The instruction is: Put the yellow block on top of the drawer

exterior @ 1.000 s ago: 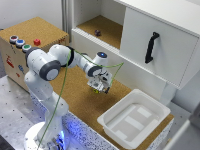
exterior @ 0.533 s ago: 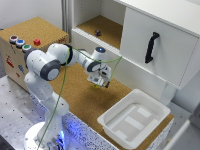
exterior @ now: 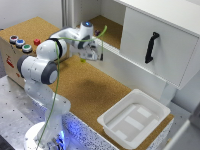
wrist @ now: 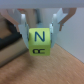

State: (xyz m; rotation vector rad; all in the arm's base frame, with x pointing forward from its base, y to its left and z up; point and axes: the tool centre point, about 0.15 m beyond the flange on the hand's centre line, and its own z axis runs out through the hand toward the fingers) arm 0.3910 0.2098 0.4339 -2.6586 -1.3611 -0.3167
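Yellow block pinched between the fingers, held above the cork bench.

In the wrist view the pale fingers (wrist: 23,26) clamp the yellow block (wrist: 40,42), a small cube with dark letter-like marks on two faces. The exterior view shows the block just below the fingers (exterior: 92,54), seemingly clear of the bench (exterior: 95,90). The wooden drawer (exterior: 15,56), with coloured buttons on its cork top, stands against the end of the bench.
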